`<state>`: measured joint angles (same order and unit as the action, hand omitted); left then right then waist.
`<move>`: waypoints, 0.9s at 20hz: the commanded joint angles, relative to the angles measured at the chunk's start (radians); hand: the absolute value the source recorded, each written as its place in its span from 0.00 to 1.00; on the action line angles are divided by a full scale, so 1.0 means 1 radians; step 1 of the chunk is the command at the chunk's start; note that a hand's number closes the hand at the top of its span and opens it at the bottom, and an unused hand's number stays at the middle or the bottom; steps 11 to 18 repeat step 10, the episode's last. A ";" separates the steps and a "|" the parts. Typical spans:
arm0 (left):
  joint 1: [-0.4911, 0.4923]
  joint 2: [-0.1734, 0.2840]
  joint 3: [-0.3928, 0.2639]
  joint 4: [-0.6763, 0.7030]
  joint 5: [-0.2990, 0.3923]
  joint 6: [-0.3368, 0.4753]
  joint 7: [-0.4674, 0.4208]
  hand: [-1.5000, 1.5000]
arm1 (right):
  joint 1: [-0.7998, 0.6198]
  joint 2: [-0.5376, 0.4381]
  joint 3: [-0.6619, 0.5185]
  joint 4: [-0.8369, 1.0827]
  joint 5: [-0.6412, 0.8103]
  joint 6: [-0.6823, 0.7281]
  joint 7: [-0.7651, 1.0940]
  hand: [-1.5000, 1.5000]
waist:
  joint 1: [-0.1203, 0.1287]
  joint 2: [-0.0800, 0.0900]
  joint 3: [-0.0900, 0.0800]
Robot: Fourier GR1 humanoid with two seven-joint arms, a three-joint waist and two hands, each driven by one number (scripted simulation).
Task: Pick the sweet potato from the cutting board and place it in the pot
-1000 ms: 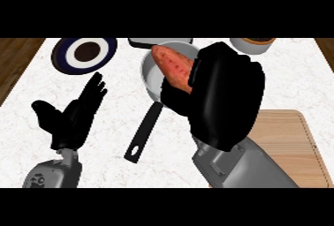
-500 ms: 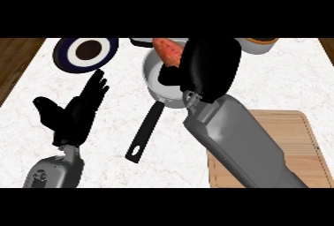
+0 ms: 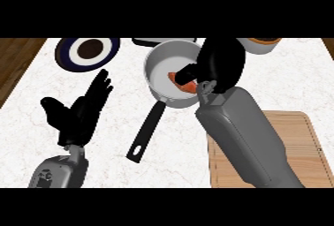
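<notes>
- 2 hands show; the left hand (image 3: 77,112) rests on the white counter (image 3: 287,84) at the view's left, fingers straight and spread, holding nothing
- Plate (image 3: 87,51) lies at the far left
- Pot (image 3: 171,73) sits mid-counter, its black handle (image 3: 146,133) pointing near
- Right hand (image 3: 218,66) reaches over the pot, having let go of the sweet potato (image 3: 183,82) inside it
- Cutting board (image 3: 287,152) lies near right

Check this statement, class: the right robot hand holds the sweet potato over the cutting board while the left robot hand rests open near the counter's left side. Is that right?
One part is wrong. The head view shows the right robot hand over the pot, not over the cutting board, having let go of the sweet potato. The left robot hand does rest open at the left.
</notes>
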<state>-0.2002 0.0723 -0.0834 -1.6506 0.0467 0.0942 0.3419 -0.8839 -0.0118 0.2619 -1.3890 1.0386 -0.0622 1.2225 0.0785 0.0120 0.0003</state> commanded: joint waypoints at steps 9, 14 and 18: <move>0.031 0.016 0.032 -0.005 0.023 -0.011 -0.006 0.50 | -0.007 0.011 -0.019 -0.079 0.266 -0.487 0.184 0.00 | -0.035 -0.014 -0.002; 0.012 -0.006 0.019 -0.016 -0.013 0.039 0.025 0.50 | 0.017 0.011 -0.054 -0.101 0.288 -0.493 0.154 0.00 | -0.058 -0.016 0.001; 0.012 -0.006 0.019 -0.016 -0.013 0.039 0.025 0.50 | 0.017 0.011 -0.054 -0.101 0.288 -0.493 0.154 0.00 | -0.058 -0.016 0.001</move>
